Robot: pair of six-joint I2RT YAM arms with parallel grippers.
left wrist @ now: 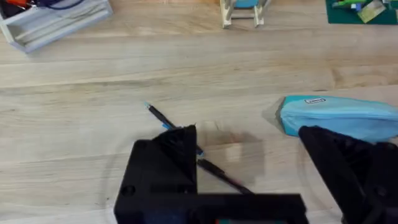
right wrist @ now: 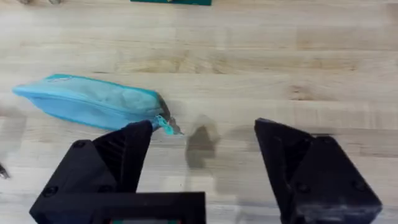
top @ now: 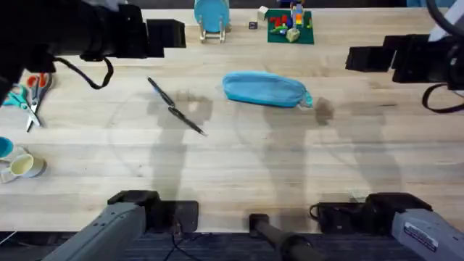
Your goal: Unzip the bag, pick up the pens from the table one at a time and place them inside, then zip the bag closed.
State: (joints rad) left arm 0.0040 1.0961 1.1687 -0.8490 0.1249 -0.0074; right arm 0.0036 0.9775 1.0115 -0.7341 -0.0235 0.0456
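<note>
The light blue bag (top: 264, 89) lies zipped on the table (top: 239, 167), its pale pull tab (right wrist: 166, 125) at its right end. Two dark pens (top: 161, 92) (top: 187, 121) lie end to end on a slant to its left. My left gripper (top: 165, 34) hangs high over the left-centre of the table, towards the back, open and empty. In the left wrist view the pens (left wrist: 158, 116) (left wrist: 224, 176) lie below the left gripper (left wrist: 247, 132), with the bag (left wrist: 342, 118) off to one side. My right gripper (top: 366, 58) hovers open and empty to the right of the bag (right wrist: 93, 102).
Orange- and teal-handled scissors (top: 32, 94) and small cups (top: 22, 165) sit at the left edge. A blue disc on a wooden stand (top: 211, 16) and a green plate with toys (top: 290, 25) stand at the back. A grey tray (left wrist: 56, 18) lies nearby.
</note>
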